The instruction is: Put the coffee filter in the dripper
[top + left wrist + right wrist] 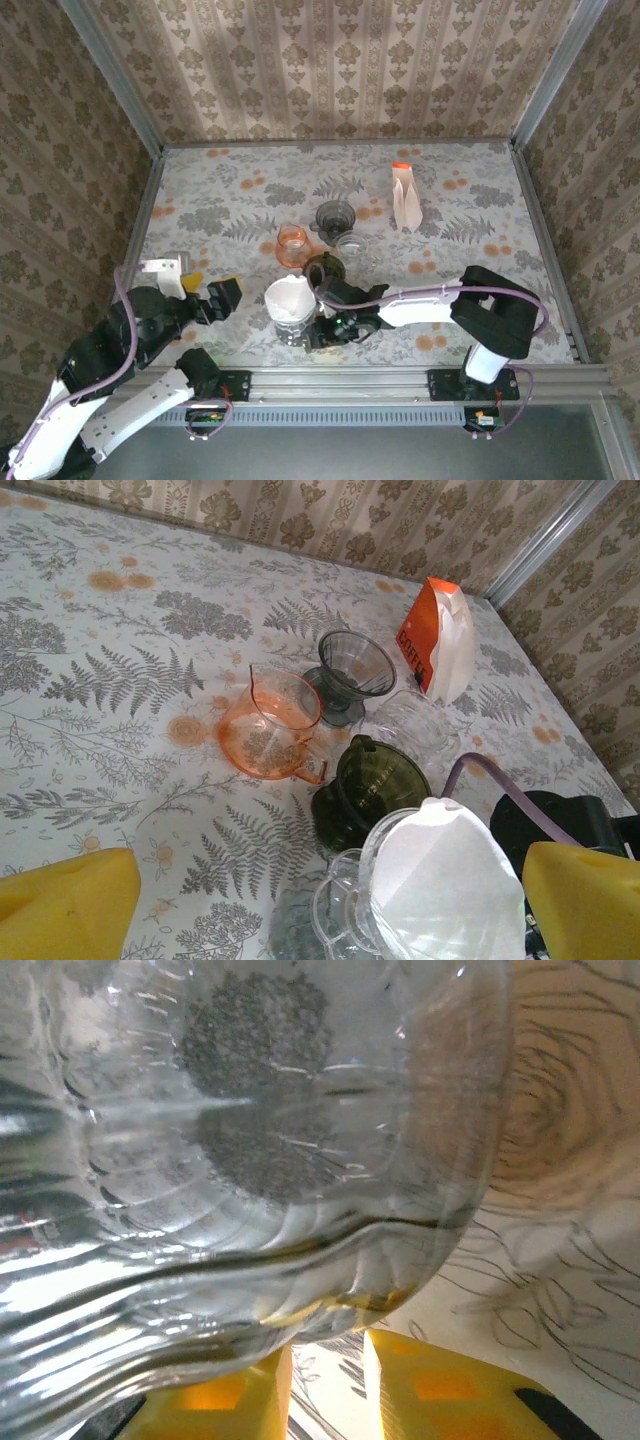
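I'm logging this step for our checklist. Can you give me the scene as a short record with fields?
filter: white paper filter, sitting in the clear dripper
left claw: open, holding nothing
right claw: fingers nearly together, close against the clear dripper; grip unclear
nearby: green dripper, grey dripper, orange jug, filter pack
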Robot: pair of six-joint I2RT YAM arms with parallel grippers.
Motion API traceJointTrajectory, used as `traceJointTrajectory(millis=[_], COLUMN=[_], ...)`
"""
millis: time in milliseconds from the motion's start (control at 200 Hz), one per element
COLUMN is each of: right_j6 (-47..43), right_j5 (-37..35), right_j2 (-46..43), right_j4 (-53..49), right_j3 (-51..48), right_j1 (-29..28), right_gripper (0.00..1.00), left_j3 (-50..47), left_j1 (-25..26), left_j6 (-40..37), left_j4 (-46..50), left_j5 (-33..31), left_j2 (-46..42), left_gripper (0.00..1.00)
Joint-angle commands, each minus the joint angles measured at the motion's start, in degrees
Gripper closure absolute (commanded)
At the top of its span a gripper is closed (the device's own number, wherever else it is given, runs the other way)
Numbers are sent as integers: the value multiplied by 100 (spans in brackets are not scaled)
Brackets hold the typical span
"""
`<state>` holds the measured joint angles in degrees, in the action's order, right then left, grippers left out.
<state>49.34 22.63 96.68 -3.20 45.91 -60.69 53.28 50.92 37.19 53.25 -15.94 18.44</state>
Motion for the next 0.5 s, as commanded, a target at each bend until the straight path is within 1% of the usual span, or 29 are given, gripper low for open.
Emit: traceJointTrajectory(millis=[0,85,295,495], right_j6=[-189,-256,-316,-351], right_j5=[174,156,336,331], right_j2=[198,307,894,1166], right_j4=[-32,-53,-42,-82], right_j3=[398,664,1461,1992], right_j1=[25,99,118,170], right_gripper=[73,73,73,74], left_j3=[200,240,363,388], left_j1=[-25,-29,-24,-21], left_j6=[-159,-161,-193,-220], left_j4=[166,202,269,308], left_j5=[-120,-119,-171,-201], left_j2=[-116,-139,-182,-202], left_gripper=[0,0,0,0])
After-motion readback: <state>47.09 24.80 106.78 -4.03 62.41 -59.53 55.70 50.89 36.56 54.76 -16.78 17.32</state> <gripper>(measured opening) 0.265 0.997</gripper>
